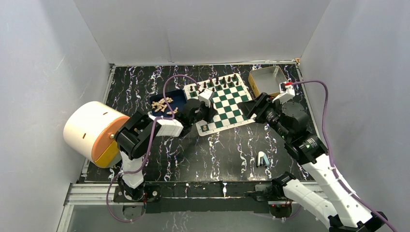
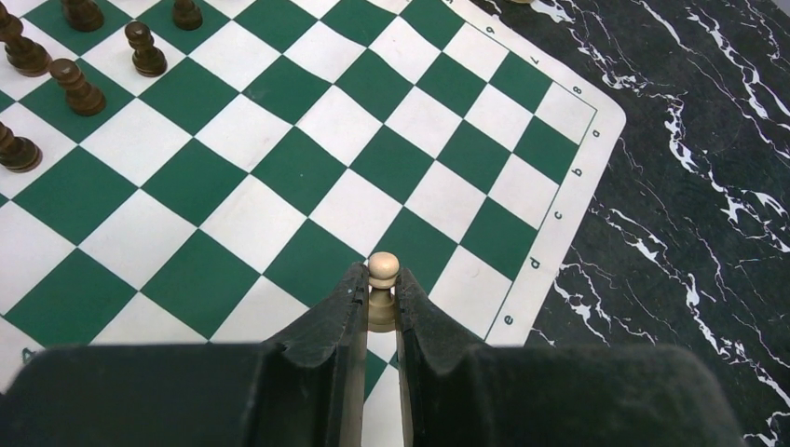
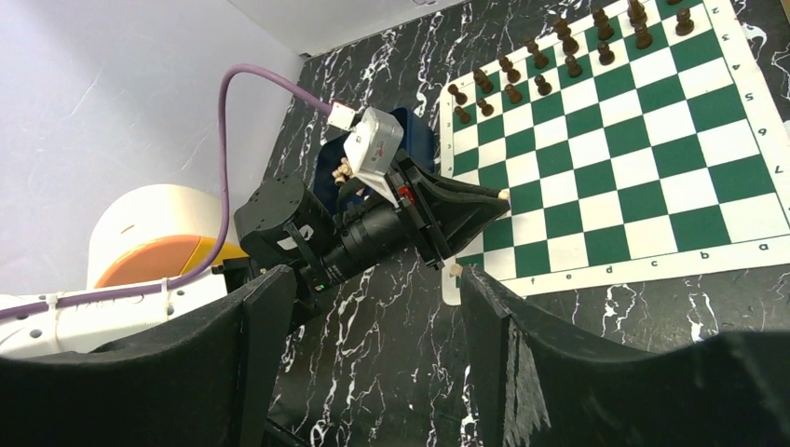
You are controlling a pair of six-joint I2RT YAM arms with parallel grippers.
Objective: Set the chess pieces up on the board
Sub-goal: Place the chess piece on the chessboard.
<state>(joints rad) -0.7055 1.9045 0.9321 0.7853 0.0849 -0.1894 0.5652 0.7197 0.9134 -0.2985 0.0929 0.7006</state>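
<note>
The cream pawn (image 2: 383, 276) stands upright over the near rows of the board (image 2: 279, 168), beside its lettered edge, pinched at the stem by the left hand (image 2: 382, 289). I judge that its square lies straight below. The right hand (image 3: 373, 289) is spread and empty, off the board over the worktop (image 2: 689, 140).

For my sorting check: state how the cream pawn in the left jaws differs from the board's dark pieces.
The cream pawn is pale tan; the dark pieces are brown. The pawn is clamped by the left gripper; the dark pieces stand free. The pawn is at the near edge of the board; the dark pieces line its far side. All are upright.
</note>
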